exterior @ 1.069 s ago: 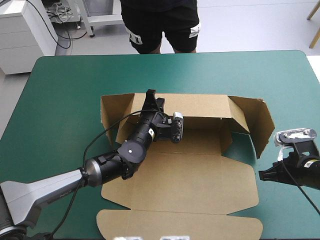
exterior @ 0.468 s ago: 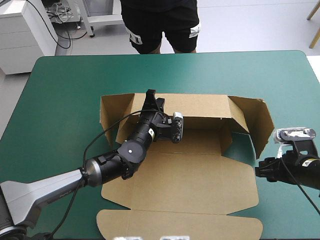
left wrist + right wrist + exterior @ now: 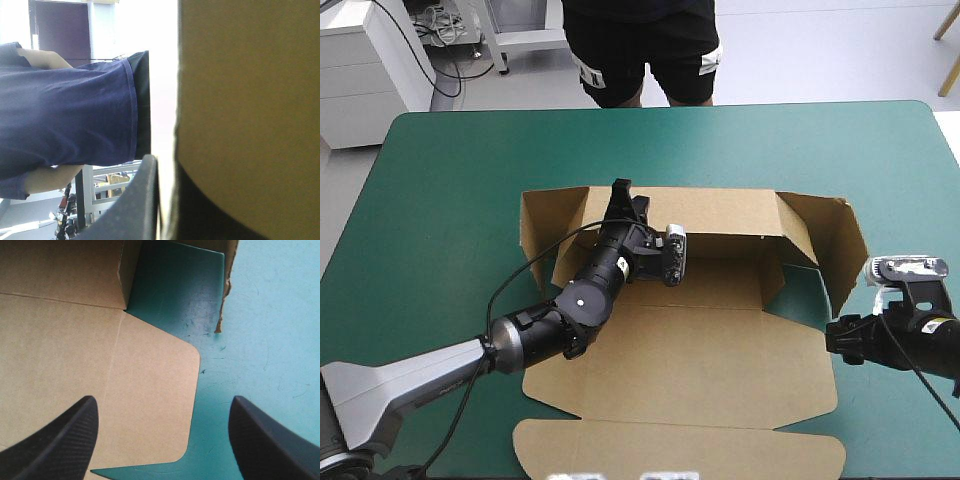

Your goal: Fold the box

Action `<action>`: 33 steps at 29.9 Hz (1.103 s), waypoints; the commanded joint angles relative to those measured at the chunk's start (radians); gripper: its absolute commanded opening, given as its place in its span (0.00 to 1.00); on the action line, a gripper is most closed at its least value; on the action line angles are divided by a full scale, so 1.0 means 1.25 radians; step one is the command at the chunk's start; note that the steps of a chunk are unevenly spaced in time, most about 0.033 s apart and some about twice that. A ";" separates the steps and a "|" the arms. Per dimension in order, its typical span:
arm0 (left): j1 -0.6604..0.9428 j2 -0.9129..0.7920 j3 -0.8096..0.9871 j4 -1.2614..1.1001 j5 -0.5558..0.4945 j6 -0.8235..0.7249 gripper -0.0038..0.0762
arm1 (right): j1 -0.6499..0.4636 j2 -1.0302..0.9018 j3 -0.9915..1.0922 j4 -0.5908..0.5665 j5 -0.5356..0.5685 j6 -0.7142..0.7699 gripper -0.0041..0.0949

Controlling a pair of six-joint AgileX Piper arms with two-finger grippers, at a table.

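- We find the box [image 3: 720,350] centred on the table [image 3: 450,200]: back wall raised, side flaps half-up, lid flat.
- Left gripper [image 3: 621,196] pinches the back wall; right gripper [image 3: 832,340] hangs wide open, empty, beside the lid.

The left arm [image 3: 535,335] is grey, then glossy black; the right pincer [image 3: 163,402] has weave-textured fins.

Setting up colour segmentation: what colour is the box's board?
The box is plain brown, no print; clearest in the high view.
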 commanded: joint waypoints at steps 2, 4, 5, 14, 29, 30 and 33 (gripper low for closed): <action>-0.005 -0.027 -0.011 0.003 0.003 -0.012 0.04 | -0.001 -0.007 -0.041 0.029 -0.026 0.002 0.72; -0.005 -0.027 -0.011 0.003 0.002 -0.012 0.04 | -0.001 -0.007 -0.071 0.029 -0.034 0.002 0.72; -0.005 -0.027 -0.011 0.003 0.002 -0.012 0.04 | -0.001 -0.007 -0.091 0.029 -0.039 0.003 0.72; -0.005 -0.027 -0.011 0.003 0.002 -0.012 0.04 | -0.001 0.125 -0.318 0.048 -0.044 0.032 0.72; -0.005 -0.027 -0.011 0.003 -0.027 -0.008 0.04 | 0.001 0.523 -0.660 0.103 -0.039 0.021 0.72; -0.005 -0.027 -0.011 0.003 -0.027 -0.009 0.04 | 0.008 0.546 -0.669 0.111 -0.039 0.018 0.72; -0.005 -0.027 -0.011 0.003 -0.027 -0.009 0.04 | 0.044 0.610 -0.690 0.097 -0.046 0.018 0.72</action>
